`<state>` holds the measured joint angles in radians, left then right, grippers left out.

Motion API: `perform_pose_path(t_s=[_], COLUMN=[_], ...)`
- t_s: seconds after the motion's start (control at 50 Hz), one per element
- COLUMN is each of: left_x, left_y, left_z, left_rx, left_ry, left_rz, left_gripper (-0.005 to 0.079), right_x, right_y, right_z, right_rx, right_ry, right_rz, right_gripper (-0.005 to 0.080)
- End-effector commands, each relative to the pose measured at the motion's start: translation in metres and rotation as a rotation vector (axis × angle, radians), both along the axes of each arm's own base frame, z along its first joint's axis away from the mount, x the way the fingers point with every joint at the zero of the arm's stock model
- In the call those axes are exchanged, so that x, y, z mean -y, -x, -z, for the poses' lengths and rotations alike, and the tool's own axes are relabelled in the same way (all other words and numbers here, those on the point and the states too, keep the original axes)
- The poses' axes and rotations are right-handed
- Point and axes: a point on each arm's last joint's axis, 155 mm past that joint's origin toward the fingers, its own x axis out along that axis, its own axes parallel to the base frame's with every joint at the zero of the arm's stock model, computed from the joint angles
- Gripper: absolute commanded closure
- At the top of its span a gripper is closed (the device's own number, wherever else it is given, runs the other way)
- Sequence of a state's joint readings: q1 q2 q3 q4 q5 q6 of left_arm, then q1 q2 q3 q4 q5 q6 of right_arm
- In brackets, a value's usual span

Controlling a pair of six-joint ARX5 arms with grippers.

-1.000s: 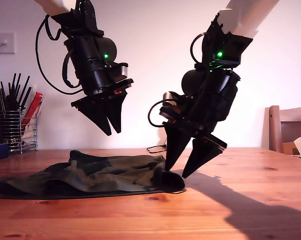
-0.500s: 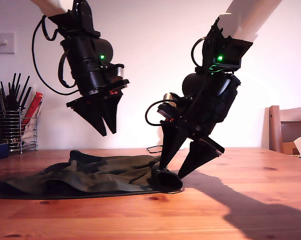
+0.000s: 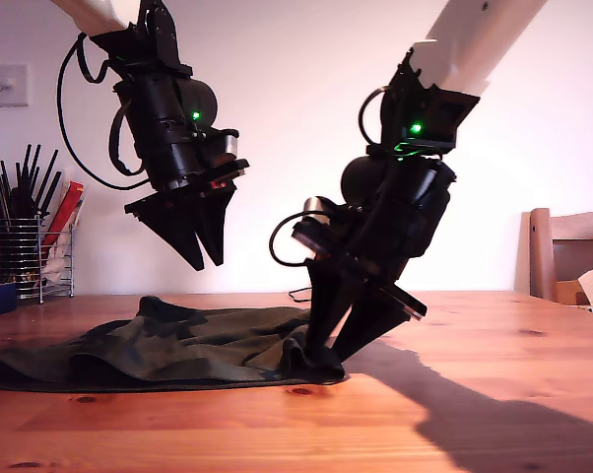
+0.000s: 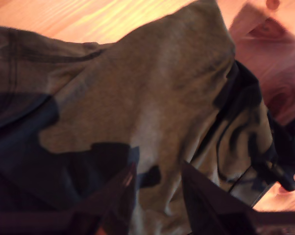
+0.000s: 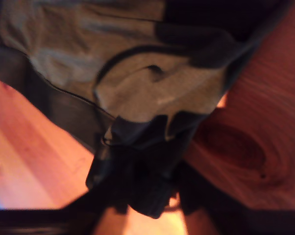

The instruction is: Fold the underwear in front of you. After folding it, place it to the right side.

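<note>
While my first gripper point(image 3: 200, 258) hangs above, my second gripper point(image 3: 338, 347) apparently pinches underwear point(image 3: 159, 345).

Two arms are seen in the exterior view, each with a cream-white upper link entering from the top of the frame and a black wrist housing below it. A small green light is lit on each housing. Looped black cables are carried beside both wrists. Each ends in black, tapered, wedge-shaped jaws.

Dark olive underwear point(image 3: 168, 345) spread wrinkled, flat on wooden table point(image 3: 494, 394).
</note>
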<state>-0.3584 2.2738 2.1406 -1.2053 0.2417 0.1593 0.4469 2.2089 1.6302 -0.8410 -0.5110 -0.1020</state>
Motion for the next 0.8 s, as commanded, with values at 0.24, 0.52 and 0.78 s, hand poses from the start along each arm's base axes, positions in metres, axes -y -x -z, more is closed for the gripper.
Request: perform_pose_path(t_s=[0.24,0.52,0.78], left_x=[-0.022,-0.045,-0.048], left_y=[-0.004,-0.009,-0.006], left_z=[0.025,0.027,0.027], left_rx=[-0.051,-0.063,-0.078], left_ry=[-0.034,-0.055,-0.058], left_rz=[-0.043,-0.089,-0.092], left_gripper=[0.0487,0.0487,0.0487], right_x=[0.046,0.085,0.125], right_y=[0.005,-0.003,-0.005], right_z=[0.037,0.008,-0.026], right_rx=[-0.041,0.025,0.082], right_ry=[0.239,0.367,0.480], right_rz=[0.052,0.089,0.118], right_gripper=[0.0764,0.0764,0.0764])
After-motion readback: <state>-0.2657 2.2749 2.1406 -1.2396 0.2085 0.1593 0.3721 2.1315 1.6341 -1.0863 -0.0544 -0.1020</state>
